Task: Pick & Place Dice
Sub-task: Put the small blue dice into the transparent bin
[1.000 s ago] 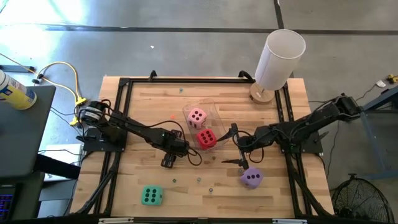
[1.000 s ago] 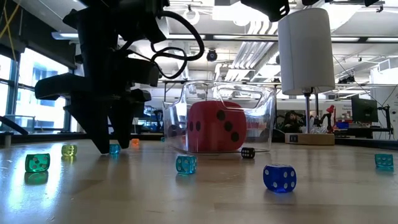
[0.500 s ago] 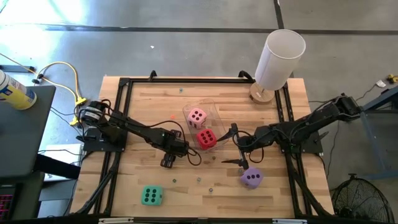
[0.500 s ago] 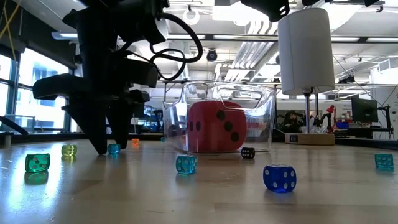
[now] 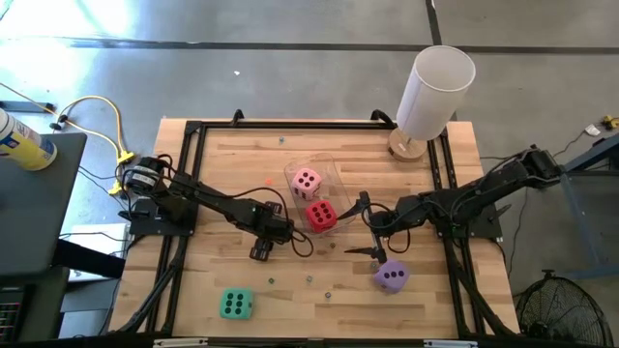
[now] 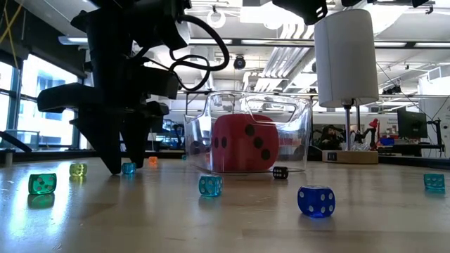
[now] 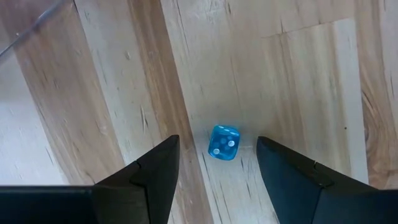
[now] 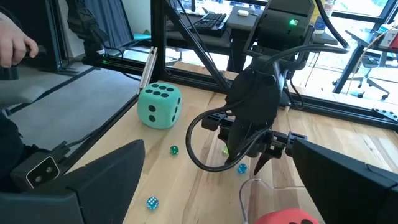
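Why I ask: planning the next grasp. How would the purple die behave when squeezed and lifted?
The purple die looks soft, so it likely gives when squeezed. Flat faces suggest it sits without rolling. It is probably light for its bulk.

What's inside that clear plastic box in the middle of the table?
The clear bin holds the pink die and the red die. From table height, the red die hides the pink one.
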Controlling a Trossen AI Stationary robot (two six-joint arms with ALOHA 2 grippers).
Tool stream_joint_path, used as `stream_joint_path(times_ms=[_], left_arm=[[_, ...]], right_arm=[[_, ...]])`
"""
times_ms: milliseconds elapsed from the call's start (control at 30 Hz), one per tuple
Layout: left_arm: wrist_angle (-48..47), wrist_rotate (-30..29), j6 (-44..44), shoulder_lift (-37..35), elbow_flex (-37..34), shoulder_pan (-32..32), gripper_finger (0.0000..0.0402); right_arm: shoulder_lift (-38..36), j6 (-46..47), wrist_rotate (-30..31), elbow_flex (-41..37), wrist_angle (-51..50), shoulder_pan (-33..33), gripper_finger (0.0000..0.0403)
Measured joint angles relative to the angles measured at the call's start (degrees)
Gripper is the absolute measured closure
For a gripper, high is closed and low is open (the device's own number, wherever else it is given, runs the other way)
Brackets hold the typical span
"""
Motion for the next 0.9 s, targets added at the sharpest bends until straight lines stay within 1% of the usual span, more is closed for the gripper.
stream_joint_path(times_ms=[133,233,300,600,733,900], left_arm=[[0.00,-0.04,0.17,-0.02,0.00,0.00,0.0198],[0.00,-0.17,0.19,-0.02,0.00,-0.15,0.0207],[0.00,-0.17,0.19,-0.02,0.00,-0.15,0.0221],[0.00,0.09,0.19,-0.02,-0.01,-0.15,0.0309],[0.00,0.11,0.19,-0.02,-0.02,-0.15,0.0331],[0.00,0.13,0.21,-0.07,-0.02,-0.15,0.0346]], right_arm=[[-0.01,0.00,0.00,0.00,0.00,0.00,0.0003],[0.00,0.00,0.00,0.00,0.02,-0.02,0.0003],[-0.01,0.00,0.00,0.00,0.02,-0.02,0.0003],[0.01,0.02,0.01,0.00,0.09,-0.02,0.0003],[-0.01,0.02,0.00,0.00,0.09,-0.02,0.0003],[-0.01,0.02,0.01,0.00,0.11,-0.02,0.0003]])
